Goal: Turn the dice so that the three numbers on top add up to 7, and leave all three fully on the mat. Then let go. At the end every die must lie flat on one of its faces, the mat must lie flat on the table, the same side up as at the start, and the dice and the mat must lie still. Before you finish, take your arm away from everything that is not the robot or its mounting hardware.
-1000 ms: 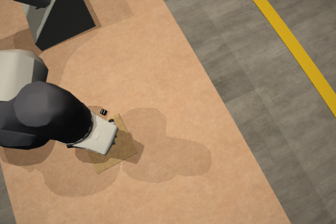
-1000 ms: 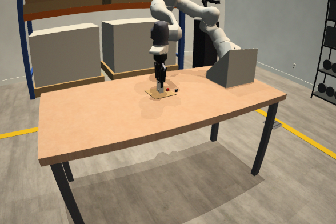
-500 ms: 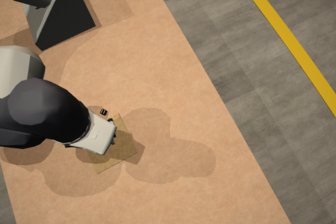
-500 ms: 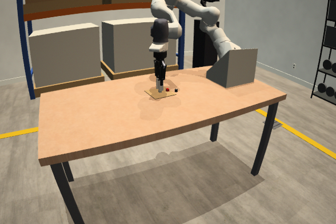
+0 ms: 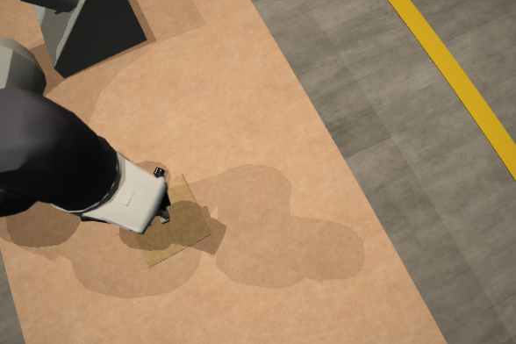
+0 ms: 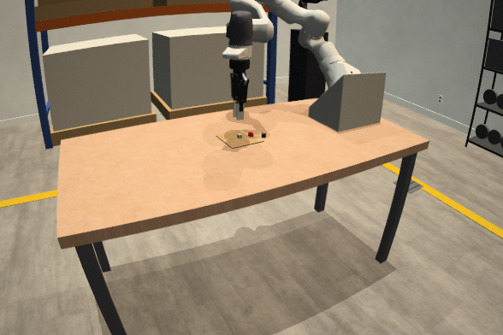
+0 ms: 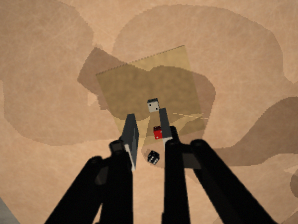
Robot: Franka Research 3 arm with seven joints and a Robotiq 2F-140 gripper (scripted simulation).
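presently: white die (image 7: 154,105), small rigid cube, likely light and slick; best pinched across two opposite flat faces. lies flat on tan mat (image 7: 125,85). red die (image 7: 158,132) near the mat's edge; black die (image 7: 153,157) off the mat on table (image 6: 128,184). gripper (image 7: 150,145) raised above them, fingers narrowly parted, pinching nothing.

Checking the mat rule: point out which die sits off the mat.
The black die. It rests on the bare table beside the mat, while the white die and red die sit on it.
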